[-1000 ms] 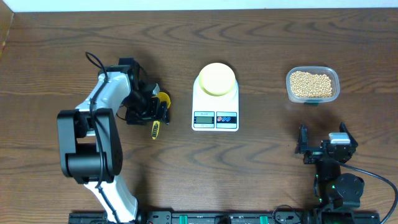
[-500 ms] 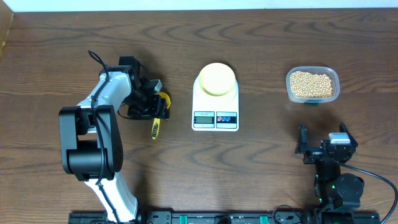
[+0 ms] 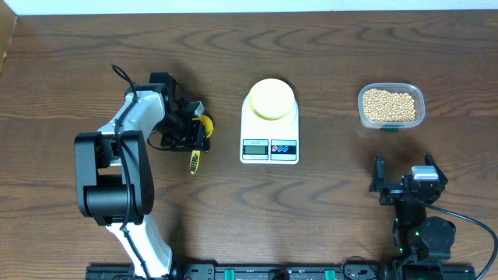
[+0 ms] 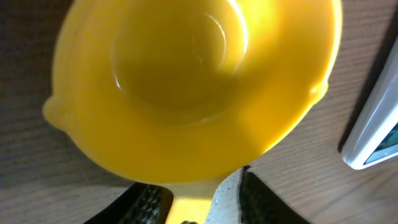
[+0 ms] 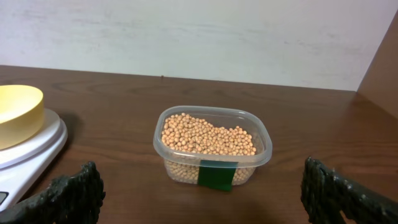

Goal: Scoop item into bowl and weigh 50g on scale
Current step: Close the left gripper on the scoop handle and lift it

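Observation:
The beige beans [image 3: 390, 104] fill a clear plastic tub [image 3: 391, 121] at the right; they also show in the right wrist view [image 5: 208, 137]. The pale yellow bowl [image 3: 271, 99] stands on the white scale [image 3: 269, 148], and its edge shows in the right wrist view [image 5: 18, 112]. My left gripper [image 3: 194, 133] is closing on the neck of a bright yellow scoop [image 3: 205, 122] lying on the table left of the scale. In the left wrist view the empty scoop [image 4: 186, 93] fills the frame, with my fingers [image 4: 196, 205] either side of its handle. My right gripper [image 3: 405, 169] is open and empty, in front of the tub [image 5: 211, 171].
The scoop's yellow-and-black handle end [image 3: 194, 161] points toward the front edge. The scale's corner [image 4: 373, 124] is close on the scoop's right. The brown wooden table [image 3: 327, 202] runs back to a pale wall [image 5: 199, 37].
My left gripper has shifted slightly toward the back and its fingers have closed in on the scoop's neck. The right arm, the scale, the bowl and the tub have not moved.

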`<state>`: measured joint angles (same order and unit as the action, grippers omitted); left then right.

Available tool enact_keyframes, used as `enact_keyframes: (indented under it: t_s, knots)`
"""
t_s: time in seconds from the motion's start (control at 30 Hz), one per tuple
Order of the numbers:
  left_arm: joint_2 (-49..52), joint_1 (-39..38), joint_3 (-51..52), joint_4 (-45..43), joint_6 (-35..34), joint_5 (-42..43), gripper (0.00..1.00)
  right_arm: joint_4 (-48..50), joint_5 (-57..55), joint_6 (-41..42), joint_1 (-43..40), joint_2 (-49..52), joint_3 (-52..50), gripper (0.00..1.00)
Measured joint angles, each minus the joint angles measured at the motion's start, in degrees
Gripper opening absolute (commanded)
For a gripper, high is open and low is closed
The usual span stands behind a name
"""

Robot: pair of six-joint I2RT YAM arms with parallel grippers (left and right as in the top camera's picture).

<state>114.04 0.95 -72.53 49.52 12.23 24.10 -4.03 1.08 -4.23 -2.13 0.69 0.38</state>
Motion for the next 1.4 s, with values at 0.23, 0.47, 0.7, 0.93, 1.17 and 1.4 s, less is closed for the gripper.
enact_keyframes:
  t_s: [0.23,0.47,0.7,0.93,1.17,1.4]
  knots:
    - [0.33,0.00,0.35,-0.11,0.04,0.00,0.19,0.00,0.00,0.00,0.00,0.00,0.02,0.99]
    - [0.35,0.00,0.46,-0.09,0.07,0.09,0.13,0.00,0.00,0.00,0.00,0.00,0.02,0.99]
    - [0.44,0.00,0.52,-0.11,0.07,2.86,0.10,0.00,0.00,0.00,0.00,0.00,0.02,0.99]
    - [0.44,0.00,0.52,0.17,0.07,6.25,0.07,0.00,0.00,0.00,0.00,0.00,0.02,0.99]
    - [0.44,0.02,0.52,0.92,-0.26,9.62,0.07,0.00,0.00,0.00,0.00,0.00,0.02,0.99]
    - [-1.38,0.98,0.48,1.01,-7.17,13.62,0.07,0.00,0.00,0.00,0.00,0.00,0.02,0.99]
